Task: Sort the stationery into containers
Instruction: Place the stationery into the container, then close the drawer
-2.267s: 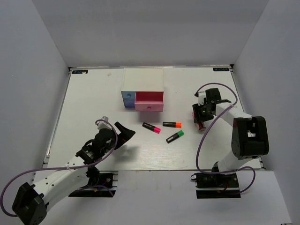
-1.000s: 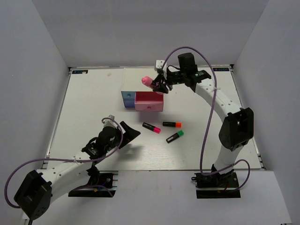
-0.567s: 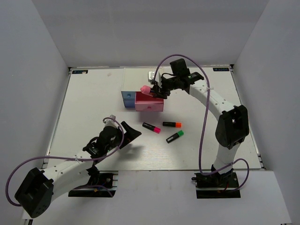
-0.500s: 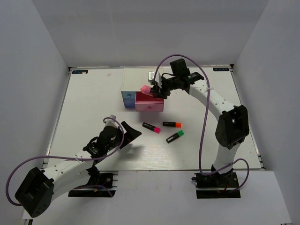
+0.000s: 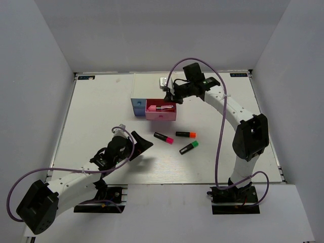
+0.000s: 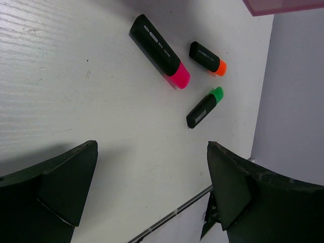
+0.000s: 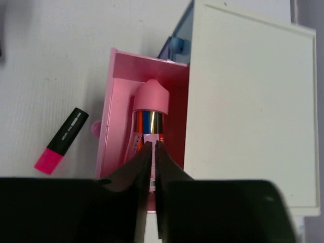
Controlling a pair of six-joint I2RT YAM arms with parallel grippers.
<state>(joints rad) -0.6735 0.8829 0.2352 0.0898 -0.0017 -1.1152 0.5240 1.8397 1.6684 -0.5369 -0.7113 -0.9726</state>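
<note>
your left gripper (image 6: 152,147): fingers spread wide, empty, low over the white table (image 5: 96,116).
small white desktop chest (image 7: 243,101): light blue drawer (image 5: 137,103) on its left side. pink plastic drawer (image 7: 109,116) pulled out, with the pink-capped clear tube of coloured pens lying inside.
your right gripper (image 7: 153,149): above that drawer, fingers nearly together. they hold nothing.
pink-capped black highlighter (image 5: 163,137), orange-capped black highlighter (image 5: 186,134), green-capped black highlighter (image 5: 188,147): on the table, near the chest.

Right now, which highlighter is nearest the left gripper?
The pink-capped highlighter: leftmost of the three, it lies closest to the left gripper; the orange-capped and green-capped ones sit further right.
</note>
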